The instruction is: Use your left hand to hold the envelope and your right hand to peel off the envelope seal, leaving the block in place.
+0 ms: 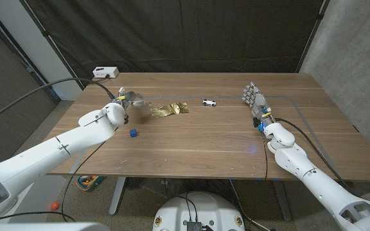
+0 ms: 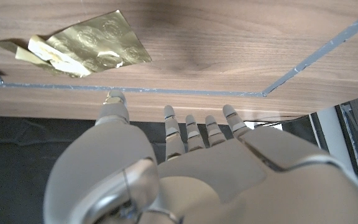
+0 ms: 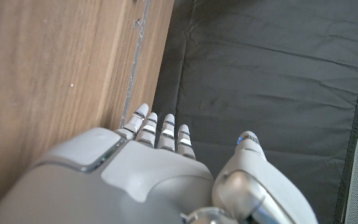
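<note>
I start w/ the wooden table (image 1: 191,138), grey tape line marked on it, since all the work sits on its far-left part. My left hand (image 1: 131,99) hovers just beside the crumpled gold foil envelope (image 1: 170,110), fingers (image 2: 196,127) straight and apart, holding nothing; in the left wrist view the envelope (image 2: 82,46) lies near the fingertips but not touching. My right hand (image 1: 255,99) stands well apart on the other side, fingers (image 3: 156,127) straight and side by side w/ thumb off to one side, also holding nothing. Judging from this, the step is the approach: I should bring the left hand over and press the envelope's body to the table first, then bring the right hand across to pinch the flap end; which end carries the seal I can't tell. Keep the left arm clear of the small blue block (image 1: 133,133) near its forearm, as it must stay put. A small white toy car (image 1: 209,102) sits btw envelope and right hand, so pass above it. The foil has embossed round marks; no writing readable.
</note>
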You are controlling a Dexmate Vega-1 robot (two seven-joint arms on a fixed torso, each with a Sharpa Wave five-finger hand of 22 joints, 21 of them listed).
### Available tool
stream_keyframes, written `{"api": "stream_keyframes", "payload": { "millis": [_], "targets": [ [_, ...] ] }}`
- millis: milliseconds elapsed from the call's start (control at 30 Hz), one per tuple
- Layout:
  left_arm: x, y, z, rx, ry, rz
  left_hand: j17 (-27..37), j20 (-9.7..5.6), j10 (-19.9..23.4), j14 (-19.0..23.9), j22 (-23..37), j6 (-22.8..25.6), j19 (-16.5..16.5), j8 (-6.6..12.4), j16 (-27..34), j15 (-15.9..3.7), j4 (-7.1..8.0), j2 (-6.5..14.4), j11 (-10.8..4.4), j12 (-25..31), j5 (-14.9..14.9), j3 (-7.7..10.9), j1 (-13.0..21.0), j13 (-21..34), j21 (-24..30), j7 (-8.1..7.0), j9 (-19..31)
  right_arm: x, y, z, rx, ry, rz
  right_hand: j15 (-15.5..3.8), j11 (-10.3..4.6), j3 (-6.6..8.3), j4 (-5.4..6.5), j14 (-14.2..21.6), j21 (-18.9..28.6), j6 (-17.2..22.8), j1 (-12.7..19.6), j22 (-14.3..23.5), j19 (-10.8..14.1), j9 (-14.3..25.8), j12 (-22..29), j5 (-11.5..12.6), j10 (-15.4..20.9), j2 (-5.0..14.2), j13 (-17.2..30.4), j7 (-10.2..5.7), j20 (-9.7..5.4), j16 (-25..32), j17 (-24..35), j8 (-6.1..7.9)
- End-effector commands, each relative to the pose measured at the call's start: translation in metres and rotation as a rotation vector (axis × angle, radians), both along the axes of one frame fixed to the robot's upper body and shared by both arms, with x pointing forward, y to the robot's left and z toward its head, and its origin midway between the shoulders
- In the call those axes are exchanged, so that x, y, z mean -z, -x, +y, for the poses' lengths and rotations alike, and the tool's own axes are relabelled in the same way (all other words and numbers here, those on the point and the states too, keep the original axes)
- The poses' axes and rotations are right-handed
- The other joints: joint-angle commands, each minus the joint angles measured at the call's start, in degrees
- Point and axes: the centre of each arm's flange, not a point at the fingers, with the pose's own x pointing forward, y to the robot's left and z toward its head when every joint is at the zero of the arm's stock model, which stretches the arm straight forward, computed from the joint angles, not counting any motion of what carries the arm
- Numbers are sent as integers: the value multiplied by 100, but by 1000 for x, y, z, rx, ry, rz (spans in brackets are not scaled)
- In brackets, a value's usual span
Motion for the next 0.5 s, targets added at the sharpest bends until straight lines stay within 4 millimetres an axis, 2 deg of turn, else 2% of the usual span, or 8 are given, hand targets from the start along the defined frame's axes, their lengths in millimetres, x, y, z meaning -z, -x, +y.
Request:
{"api": "stream_keyframes", "payload": {
  "millis": [33, 300, 500],
  "targets": [
    [-37, -12, -22, -52, -230, 65, 29, -54, 72, 5, 18, 192, -308, 65, 6, -36, 16, -14, -25, 32, 24, -27, 84, 37, 4, 58, 24, -3, -1, 2, -3, -6, -21, -14, -7, -14, 17, 34, -11, 29, -6, 21, 10, 27, 14, 20, 55, -10, 5, -7, 19, 8, 30, 31],
    [-53, -17, -28, -51, -319, 99, 45, -52, 95, 5, 21, 346, -304, 98, 18, -46, 52, -34, -35, 48, 25, -61, 90, 54, 1, 30, 24, -3, -3, 2, -5, -12, -26, -11, -2, -16, 16, 41, -22, 36, -7, 21, 18, 27, 16, 21, 63, -11, 5, -9, 22, 6, 29, 34],
    [-71, -19, -38, -42, -432, 136, 51, -91, 92, 4, 19, 386, -265, 96, 23, -79, 54, -171, -67, 51, 33, -146, 78, 67, 8, -13, 25, -1, -4, 1, -3, -21, -30, 2, -11, -19, 18, 47, -30, 38, -12, 22, 27, 27, 17, 21, 67, -13, 5, -10, 22, 6, 28, 34]
  ]
}}
